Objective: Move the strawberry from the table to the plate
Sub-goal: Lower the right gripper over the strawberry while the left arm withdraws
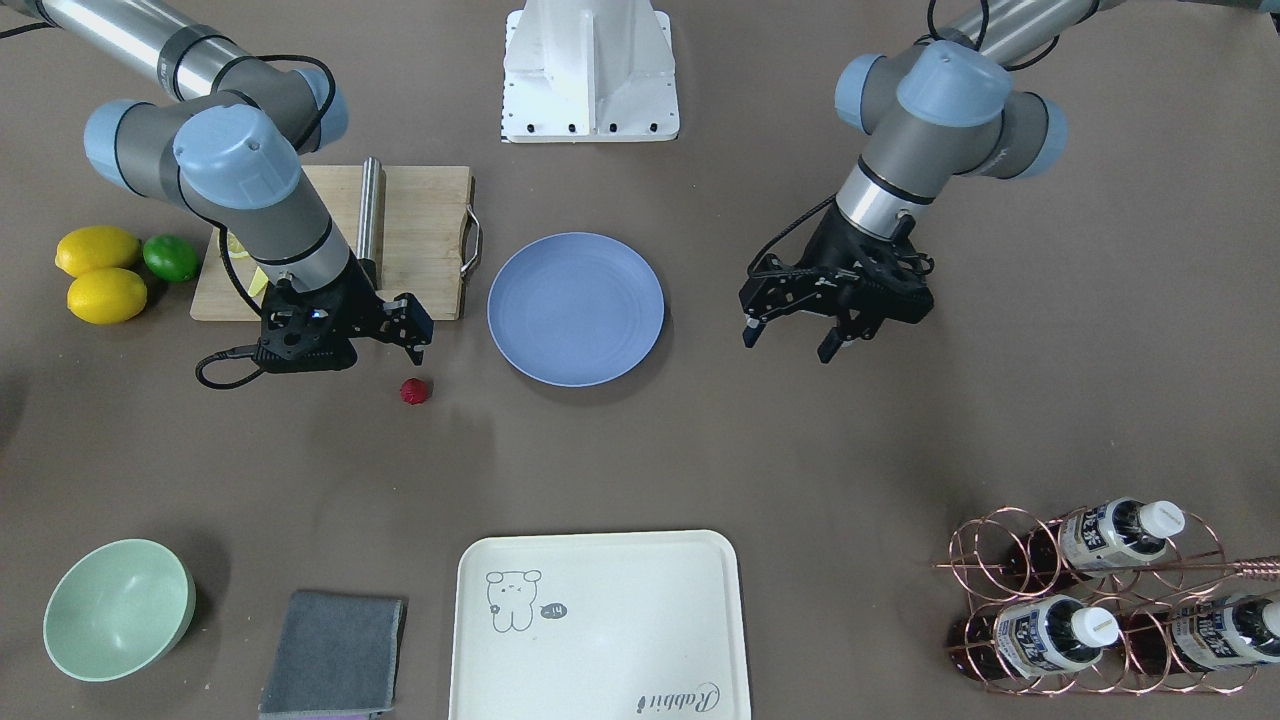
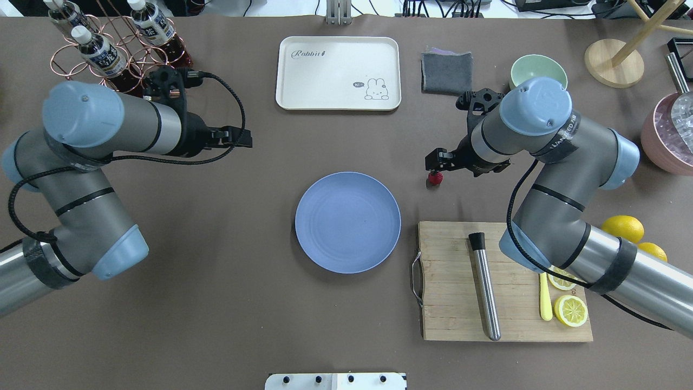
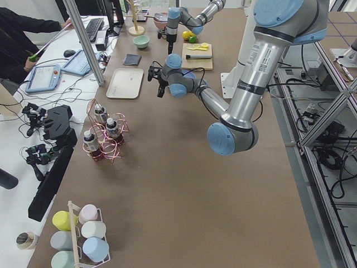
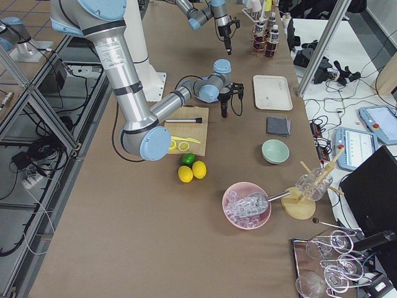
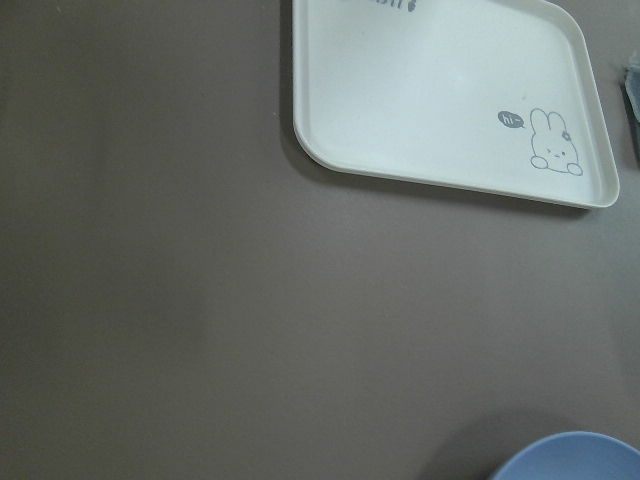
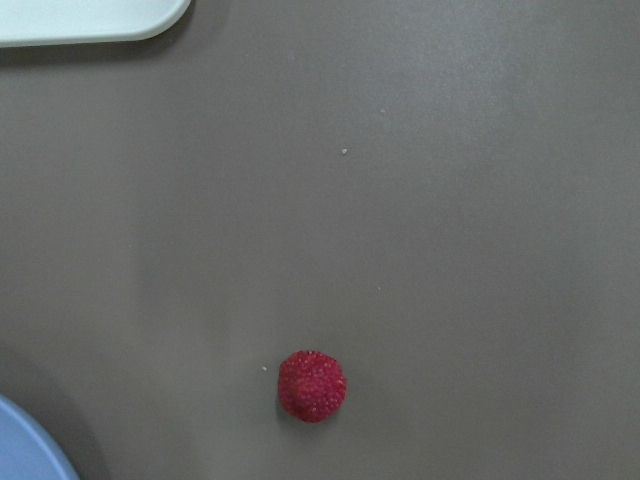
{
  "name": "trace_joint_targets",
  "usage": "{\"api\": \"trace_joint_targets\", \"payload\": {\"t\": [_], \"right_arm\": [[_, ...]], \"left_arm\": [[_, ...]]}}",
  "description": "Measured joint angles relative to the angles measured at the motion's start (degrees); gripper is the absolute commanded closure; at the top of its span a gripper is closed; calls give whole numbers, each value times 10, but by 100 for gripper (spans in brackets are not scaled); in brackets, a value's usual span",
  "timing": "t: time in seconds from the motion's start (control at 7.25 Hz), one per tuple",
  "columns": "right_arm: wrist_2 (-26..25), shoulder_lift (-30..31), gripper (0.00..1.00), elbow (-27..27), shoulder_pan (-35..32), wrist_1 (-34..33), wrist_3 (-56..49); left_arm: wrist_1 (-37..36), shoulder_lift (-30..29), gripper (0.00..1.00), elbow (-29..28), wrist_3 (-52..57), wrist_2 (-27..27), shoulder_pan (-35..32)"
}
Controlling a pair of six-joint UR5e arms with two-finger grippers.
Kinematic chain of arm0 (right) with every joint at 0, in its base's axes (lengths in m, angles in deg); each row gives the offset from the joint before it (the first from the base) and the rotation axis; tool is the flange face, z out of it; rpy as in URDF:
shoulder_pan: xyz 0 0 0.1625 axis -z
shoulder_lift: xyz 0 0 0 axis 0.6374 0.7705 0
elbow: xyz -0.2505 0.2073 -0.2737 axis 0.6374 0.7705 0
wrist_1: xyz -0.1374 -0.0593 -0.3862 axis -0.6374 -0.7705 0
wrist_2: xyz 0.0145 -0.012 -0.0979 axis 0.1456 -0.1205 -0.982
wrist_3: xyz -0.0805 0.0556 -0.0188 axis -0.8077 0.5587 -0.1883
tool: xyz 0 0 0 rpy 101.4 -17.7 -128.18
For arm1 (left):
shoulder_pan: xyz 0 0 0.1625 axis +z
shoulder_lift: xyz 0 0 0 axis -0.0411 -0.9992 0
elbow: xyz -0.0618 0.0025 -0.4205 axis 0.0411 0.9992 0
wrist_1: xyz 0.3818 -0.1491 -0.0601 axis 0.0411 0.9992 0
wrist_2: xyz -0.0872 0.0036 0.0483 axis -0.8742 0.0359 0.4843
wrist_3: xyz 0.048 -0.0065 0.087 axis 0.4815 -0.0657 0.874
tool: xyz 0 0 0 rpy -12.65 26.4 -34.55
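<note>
The strawberry [image 1: 415, 390] [image 2: 435, 178] [image 6: 312, 385], small and dark red, lies on the brown-grey table [image 1: 760, 460] a short way from the blue plate [image 1: 575, 308] [image 2: 347, 222], which has nothing on it. My right gripper [image 1: 408, 335] [image 2: 436, 161] hovers just above the berry, on its cutting-board side, open and holding nothing. In the right wrist view the berry is low and centred, and the plate's rim [image 6: 20, 450] shows at the bottom left. My left gripper [image 1: 790, 343] [image 2: 238, 138] hangs open on the plate's other side, away from the berry.
A wooden cutting board [image 1: 420, 230] with a metal rod lies behind the right gripper, with lemons [image 1: 98, 272] and a lime [image 1: 170, 257] beside it. On the operators' side stand a cream tray [image 1: 600, 625], a grey cloth [image 1: 335, 650], a mint bowl [image 1: 118, 608] and a bottle rack [image 1: 1100, 600].
</note>
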Motion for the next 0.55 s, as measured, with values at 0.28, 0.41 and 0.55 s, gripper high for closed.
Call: {"api": "trace_joint_targets", "payload": {"t": [0.28,0.41,0.55], "right_arm": [[-20,-18,1,47,13,22,1],[-26,-23,22,57,20,26,2],[-29,-25,80,61,25,28,2]], "left_arm": [[1,23,2,11,79,2,-26],[0,27,2,13,89,2,-37],[-2,29,2,12,92,1,-45]]}}
